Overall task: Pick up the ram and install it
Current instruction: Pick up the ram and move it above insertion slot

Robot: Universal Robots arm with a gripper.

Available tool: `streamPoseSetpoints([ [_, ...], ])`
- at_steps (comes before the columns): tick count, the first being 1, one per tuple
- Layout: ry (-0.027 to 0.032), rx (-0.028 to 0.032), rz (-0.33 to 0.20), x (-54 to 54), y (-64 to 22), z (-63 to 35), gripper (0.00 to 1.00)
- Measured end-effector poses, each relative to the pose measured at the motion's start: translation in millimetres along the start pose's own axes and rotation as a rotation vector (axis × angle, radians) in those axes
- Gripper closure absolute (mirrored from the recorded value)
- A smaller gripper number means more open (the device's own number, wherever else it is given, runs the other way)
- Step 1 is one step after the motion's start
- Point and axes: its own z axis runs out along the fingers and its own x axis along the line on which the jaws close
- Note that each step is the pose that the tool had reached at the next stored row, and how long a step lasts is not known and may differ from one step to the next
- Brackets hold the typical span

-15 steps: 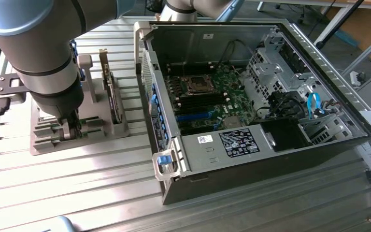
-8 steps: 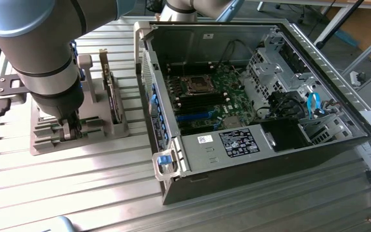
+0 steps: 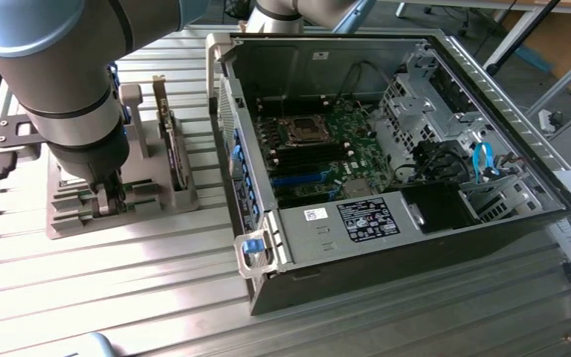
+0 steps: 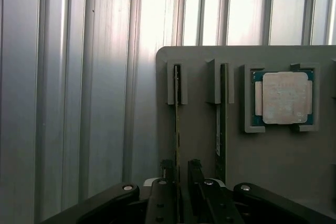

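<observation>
The ram point(image 4: 177, 119) stands on edge in a slot of the grey holder point(image 4: 197, 135), seen edge-on as a thin green strip in the wrist view. My gripper point(image 4: 180, 167) is open and straddles its near end, with one dark finger point(image 4: 167, 167) on each side and a small gap to the board. In the exterior view the arm hangs over that holder point(image 3: 77, 223) at the exterior view's left, with the gripper point(image 3: 107, 199) down among the slots. The open computer case point(image 3: 365, 149) lies beside it, motherboard point(image 3: 315, 149) exposed.
A second thin board point(image 4: 221, 124) stands in the slot beside the ram, and a square silver processor point(image 4: 284, 98) sits in a pocket beyond it. A dark expansion card point(image 3: 173, 141) stands upright in the holder. All rest on a ribbed metal table point(image 3: 117, 282).
</observation>
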Motion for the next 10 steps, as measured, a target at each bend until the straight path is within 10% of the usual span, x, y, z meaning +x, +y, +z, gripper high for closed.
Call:
streamPoseSetpoints([
  [10, 0.0, -0.0003, -0.01, -0.1, -0.4, 0.0, 0.75],
])
